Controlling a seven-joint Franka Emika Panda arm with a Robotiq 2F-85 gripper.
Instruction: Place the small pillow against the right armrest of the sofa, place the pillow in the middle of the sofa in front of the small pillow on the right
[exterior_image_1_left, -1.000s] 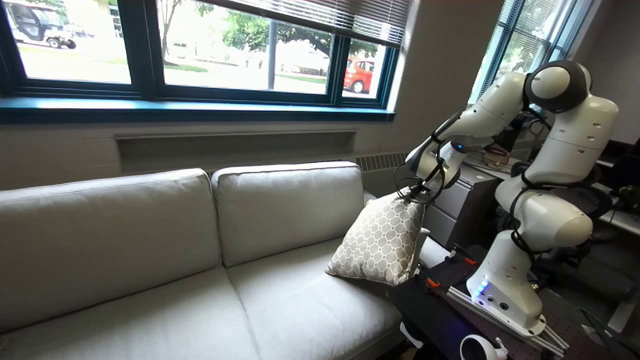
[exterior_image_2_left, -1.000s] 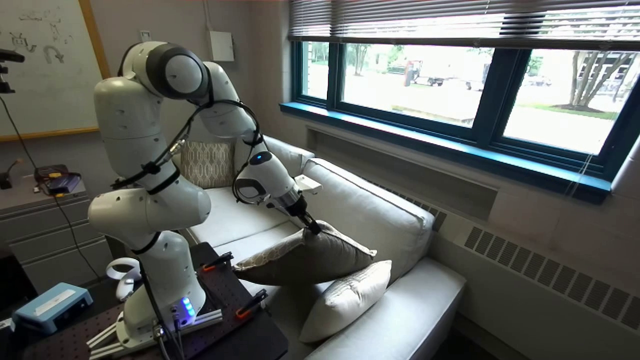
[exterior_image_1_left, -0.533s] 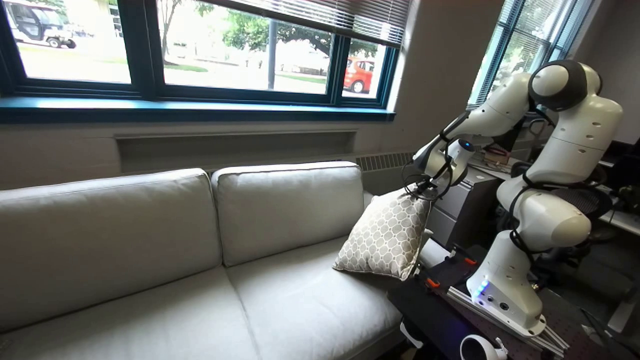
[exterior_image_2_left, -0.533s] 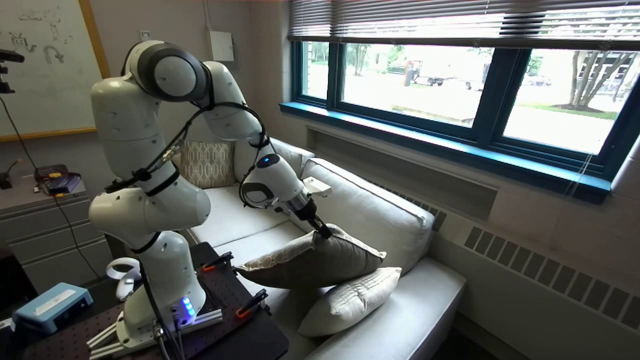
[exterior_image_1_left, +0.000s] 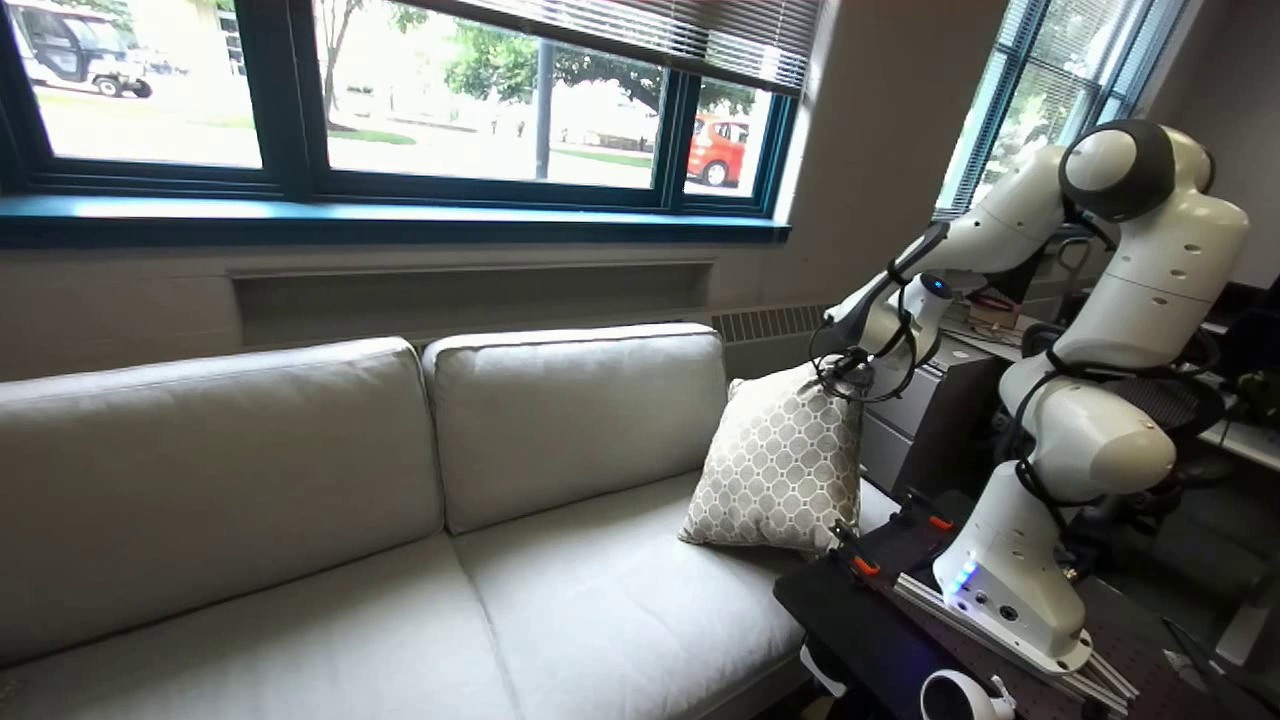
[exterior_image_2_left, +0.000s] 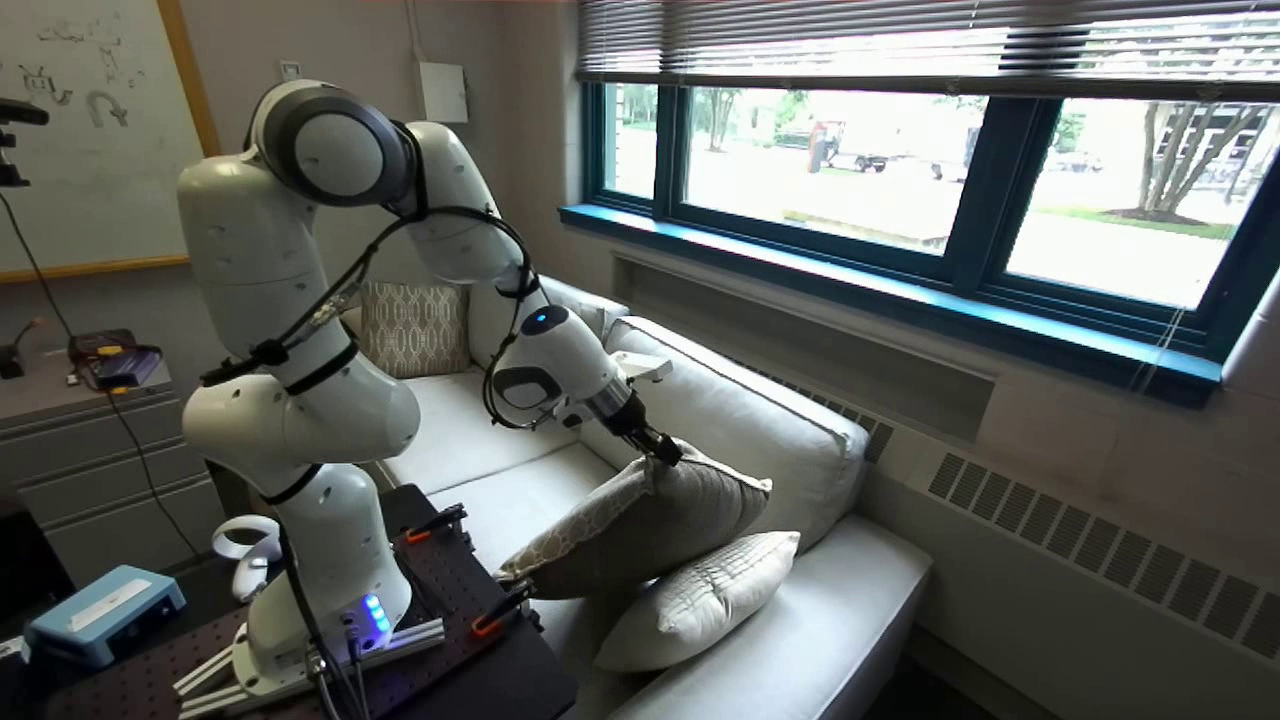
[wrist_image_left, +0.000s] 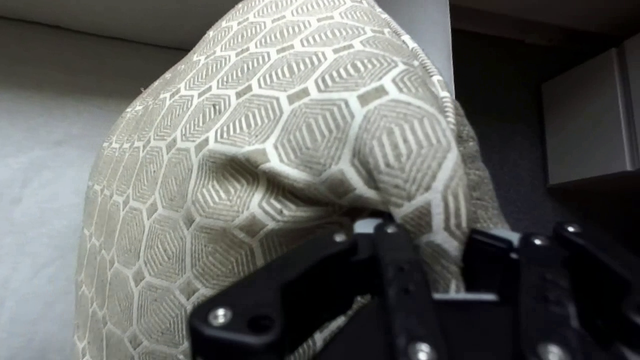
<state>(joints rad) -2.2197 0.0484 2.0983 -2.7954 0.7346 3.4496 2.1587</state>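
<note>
We see a robot arm (exterior_image_2_left: 310, 410) bent over a light grey sofa (exterior_image_1_left: 350, 470), its pincer (wrist_image_left: 434, 240) clamped on a pinch of fabric at the top of the large patterned pillow (exterior_image_1_left: 775, 470). That pillow is tilted at one end of the seat (exterior_image_1_left: 600, 580); whether its lower edge rests there, we cannot tell. In an exterior view, the small plain pillow (exterior_image_2_left: 705, 605) lies slanted against the right armrest (exterior_image_2_left: 850, 600), with the patterned one just in front of it, so we judge the first half done and the second nearly so. To finish well, we would let the bottom edge settle on the seat first, then ease the gripped top toward the armrest so that the pillow props itself. We would press lightly, since the small pillow looks soft and could be shoved askew. A lower corner looks close to a clamp (exterior_image_2_left: 505, 608) on the dark counter (exterior_image_2_left: 515, 670) and might snag, so we would swing it clear. Only once it leans unaided should we part the pincer, slowly.
</note>
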